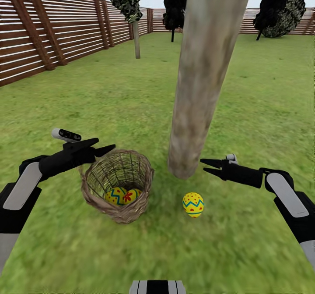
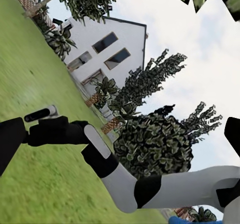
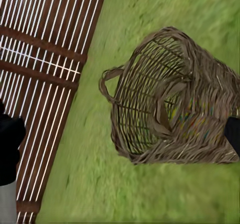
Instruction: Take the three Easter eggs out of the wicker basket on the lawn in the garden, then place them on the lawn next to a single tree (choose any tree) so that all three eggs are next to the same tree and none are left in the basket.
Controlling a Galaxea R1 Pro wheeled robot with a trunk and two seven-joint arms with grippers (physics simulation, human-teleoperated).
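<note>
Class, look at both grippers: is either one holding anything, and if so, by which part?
Nothing is held. The left gripper hangs open above the basket rim, and the right gripper is open beside the tree, empty.

1. I see a slatted brown fence [image 1: 39,35] along the left and far edge.
2. Dark trees [image 1: 280,9] stand by the far fence.
3. A white house [image 2: 107,49] with dark windows shows beyond leafy bushes [image 2: 155,144].
</note>
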